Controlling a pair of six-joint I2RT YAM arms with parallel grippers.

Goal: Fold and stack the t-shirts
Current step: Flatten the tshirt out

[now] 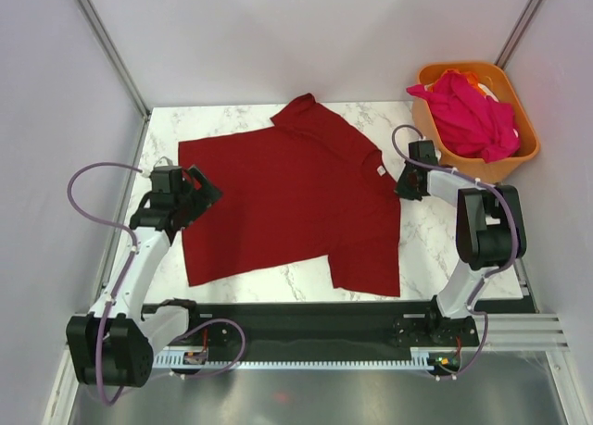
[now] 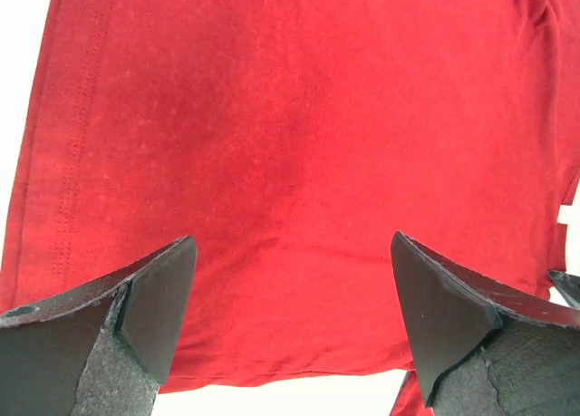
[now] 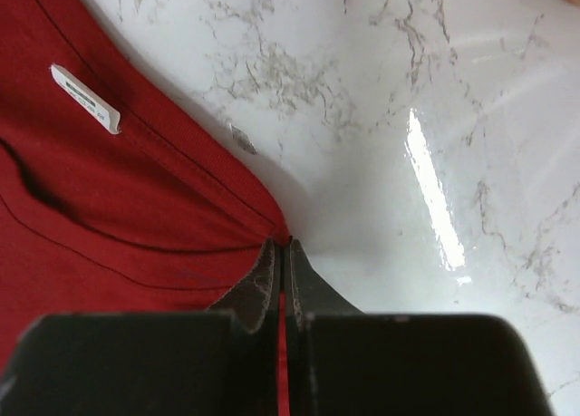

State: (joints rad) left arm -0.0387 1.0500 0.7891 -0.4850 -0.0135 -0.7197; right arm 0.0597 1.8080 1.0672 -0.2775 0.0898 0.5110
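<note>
A dark crimson t-shirt (image 1: pixel 287 198) lies spread flat on the marble table, its neck with a small white label (image 1: pixel 380 169) toward the right. My right gripper (image 1: pixel 403 186) is shut on the shirt's right edge near the neck. In the right wrist view a strip of red cloth (image 3: pixel 109 217) shows between the closed tips of that gripper (image 3: pixel 283 244), and the label (image 3: pixel 86 99) lies nearby. My left gripper (image 1: pixel 206 190) stands open at the shirt's left edge. In the left wrist view its fingers (image 2: pixel 292 244) straddle the red cloth (image 2: pixel 290 144) without holding it. A magenta pink t-shirt (image 1: pixel 473 115) is bunched in the tub.
An orange plastic tub (image 1: pixel 521 155) stands at the back right corner, just beyond my right arm. Bare marble table (image 1: pixel 426 240) shows to the right of the shirt and along its front edge. Enclosure walls rise on both sides.
</note>
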